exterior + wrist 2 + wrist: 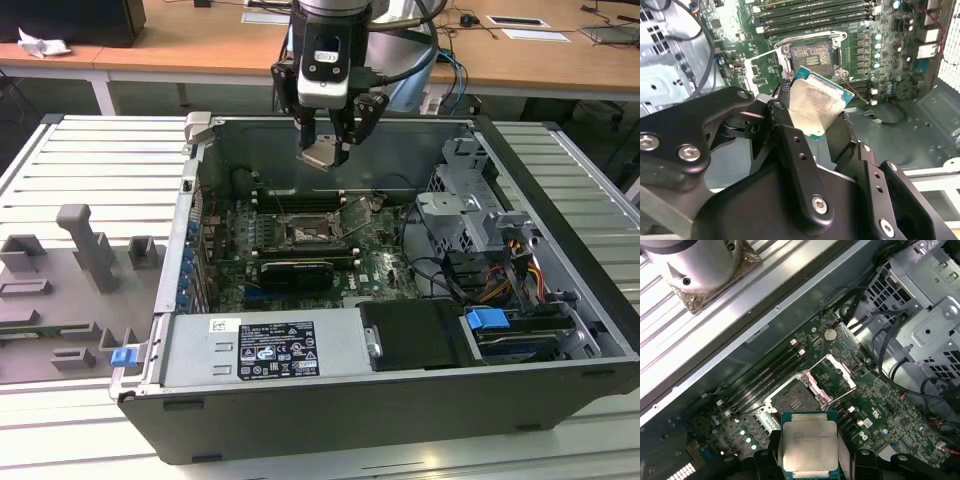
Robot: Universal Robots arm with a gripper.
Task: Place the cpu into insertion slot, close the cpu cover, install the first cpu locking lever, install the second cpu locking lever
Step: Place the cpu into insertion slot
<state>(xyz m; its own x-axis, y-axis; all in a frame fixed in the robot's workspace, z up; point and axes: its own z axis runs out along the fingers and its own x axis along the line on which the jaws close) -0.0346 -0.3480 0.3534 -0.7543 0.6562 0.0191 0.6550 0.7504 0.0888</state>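
Tool [326, 148] pinches cpu [809, 445] by two edges, insertion slot [797, 398] open beneath it; judged best seated level, corners matched, no force.

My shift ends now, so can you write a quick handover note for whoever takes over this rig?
The gripper has its jaws shut on the cpu, held in the air over the open computer case.
The insertion slot is empty, and the cpu cover stands raised open beside it.
Done: cpu in hand.
Left: not all of the four task steps are finished yet.
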